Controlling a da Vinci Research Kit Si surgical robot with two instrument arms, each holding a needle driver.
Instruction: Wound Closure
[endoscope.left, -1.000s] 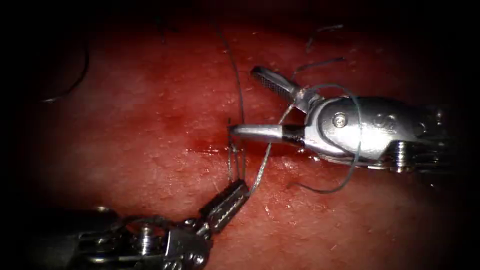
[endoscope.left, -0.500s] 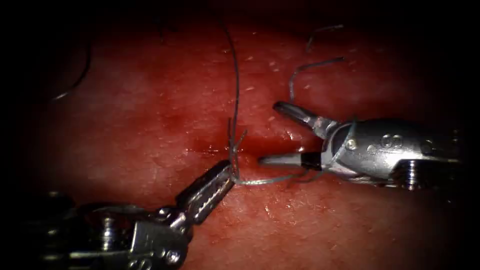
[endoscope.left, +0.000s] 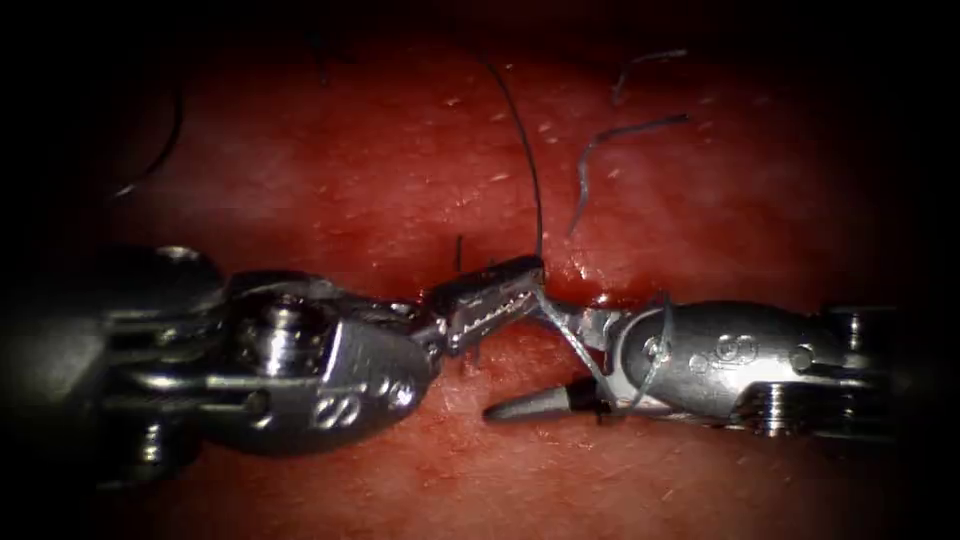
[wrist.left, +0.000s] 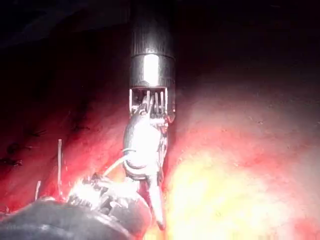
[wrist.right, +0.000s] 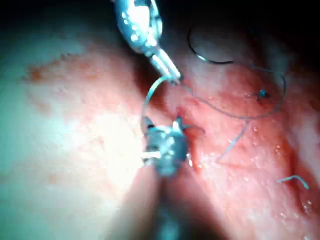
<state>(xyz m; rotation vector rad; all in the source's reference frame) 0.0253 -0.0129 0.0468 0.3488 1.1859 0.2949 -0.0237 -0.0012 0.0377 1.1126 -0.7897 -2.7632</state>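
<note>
Endoscope view: the left tool (endoscope.left: 490, 297) comes in from the left and lies across the cut (endoscope.left: 600, 296), its jaws closed on the thread (endoscope.left: 525, 150) at their tip, over the cut. From that grip the thread rises as a dark strand up the tissue (endoscope.left: 330, 170). The right tool (endoscope.left: 545, 355) sits just right of it with jaws apart, one reaching up to touch the left tool's tip, the other pointing left and lower over the tissue; a loop of thread lies around its wrist. It holds nothing that can be made out. A cut end (endoscope.left: 600, 150) lies on the tissue above the right tool. A curved needle lies on the tissue at the upper left.

Left wrist view: the right tool (wrist.left: 152, 200) hangs down over the tissue (wrist.left: 240, 190) with a pale strand across its body (grip unclear here).

Right wrist view: the left tool (wrist.right: 167, 67) pinches the thread (wrist.right: 220, 111), which curves across the tissue (wrist.right: 75, 125) toward the right tool (wrist.right: 162, 125).
</note>
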